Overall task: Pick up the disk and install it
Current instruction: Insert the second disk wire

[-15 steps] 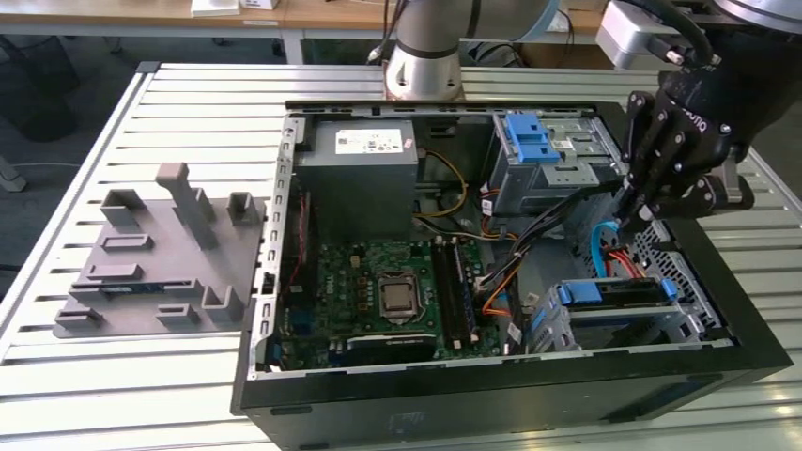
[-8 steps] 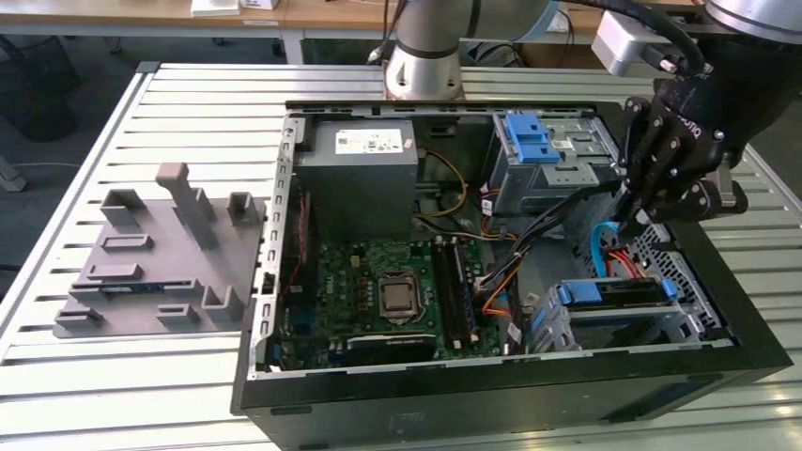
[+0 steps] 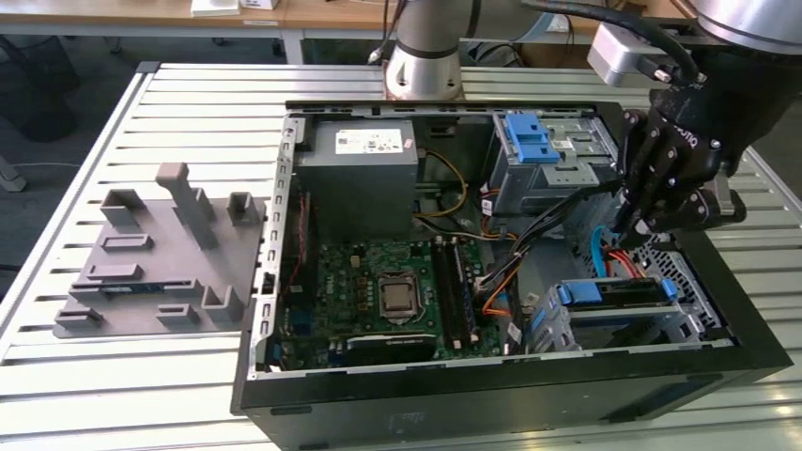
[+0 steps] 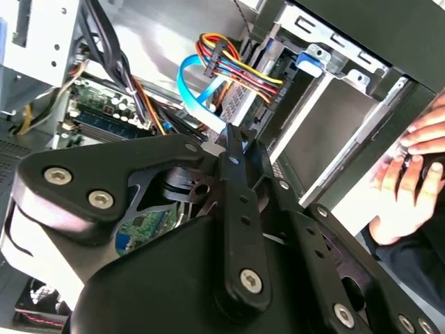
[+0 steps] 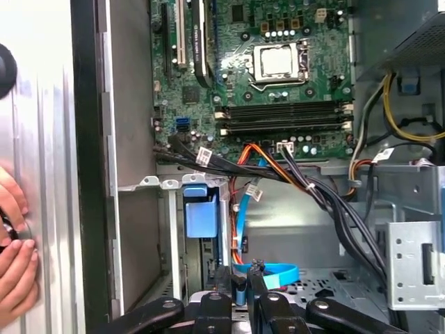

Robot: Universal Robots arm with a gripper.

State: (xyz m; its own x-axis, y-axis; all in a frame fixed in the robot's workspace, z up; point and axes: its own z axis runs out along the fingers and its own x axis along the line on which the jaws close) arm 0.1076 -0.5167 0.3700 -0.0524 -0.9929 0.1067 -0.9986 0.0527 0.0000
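The disk (image 3: 613,294) sits on edge in the metal bay at the open computer case's (image 3: 288,235) corner, at the exterior view's lower right, with its blue rail uppermost. The first wrist view shows that blue rail (image 5: 201,212) inside the bay. My black gripper (image 3: 634,235) reaches down into the case just above and behind this bay. Its fingers (image 4: 233,149) are slightly open at the end of a thin blue cable (image 4: 198,83), beside a bundle of coloured power wires (image 4: 240,69). In the first wrist view the gripper (image 5: 243,284) is at that blue cable (image 5: 240,229).
A second bay with a blue latch (image 3: 532,141) stands behind the gripper. Black and orange cables (image 5: 278,167) cross between motherboard (image 3: 389,291) and bays. A person's hand (image 4: 407,174) rests just outside the case wall. A grey fixture (image 3: 163,254) lies on the slatted table at the exterior view's left.
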